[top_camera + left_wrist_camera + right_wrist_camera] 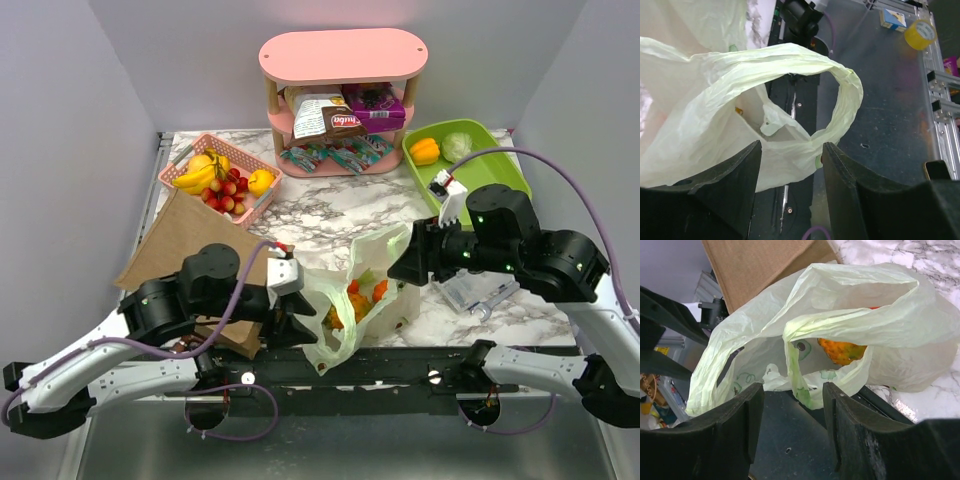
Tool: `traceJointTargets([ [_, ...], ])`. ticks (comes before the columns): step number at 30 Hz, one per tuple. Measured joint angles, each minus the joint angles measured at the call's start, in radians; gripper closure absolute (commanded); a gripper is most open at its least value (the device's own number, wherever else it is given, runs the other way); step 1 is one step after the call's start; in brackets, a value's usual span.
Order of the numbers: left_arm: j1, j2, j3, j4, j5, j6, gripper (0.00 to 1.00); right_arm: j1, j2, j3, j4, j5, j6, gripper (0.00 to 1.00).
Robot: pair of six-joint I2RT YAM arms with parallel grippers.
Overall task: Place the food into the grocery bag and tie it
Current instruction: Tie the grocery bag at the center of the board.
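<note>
Pale-green thin plastic: the grocery bag [345,335] sits at the 6 o'clock edge of the table [330,205], between the two arms, its mouth slumped open; orange and red food [365,295] shows inside, so loading looks at least partly done; more food sits out in the basket [243,152] at 10 o'clock, on the shelf [340,55] at 12 and in the tray [490,160] at 2.

On the wrist view the left gripper [791,147] has its jaws apart and clamps nothing; one handle loop [847,95] hangs just ahead of it, out over the dark rail [800,105]; judged: lined up to take that loop for the knot. The right gripper [792,387] is likewise parted and empty; the other handle loop [800,335] stands just ahead, an orange piece [842,351] behind it.

Room: the arms flank the bag at 9 and 3 o'clock, close together; the paper bag [185,235] lies just beside the left arm. The film is limp, so the loops will likely fold if nudged; the near edge leaves little margin, and a pull toward 6 o'clock could drag the bag off.
</note>
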Motion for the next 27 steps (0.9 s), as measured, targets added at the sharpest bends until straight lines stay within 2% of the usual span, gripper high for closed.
traceJointTargets([
  [5, -0.028, 0.069, -0.058, 0.108, 0.036, -0.021, 0.46, 0.0, 0.016, -0.034, 0.037, 0.002, 0.005, 0.62],
  [9, -0.032, 0.113, -0.097, 0.194, 0.033, -0.034, 0.45, 0.0, 0.025, -0.061, 0.054, 0.001, 0.005, 0.68],
  [12, -0.036, 0.137, -0.119, 0.262, 0.024, -0.041, 0.4, 0.0, 0.025, -0.072, 0.06, 0.001, 0.004, 0.73],
  [18, -0.046, 0.161, -0.175, 0.402, 0.013, -0.053, 0.34, 0.0, 0.011, -0.104, 0.07, -0.004, 0.0, 0.76],
  [27, -0.104, 0.182, -0.229, 0.589, -0.025, -0.058, 0.38, 0.0, -0.01, -0.127, 0.073, -0.005, 0.001, 0.81],
])
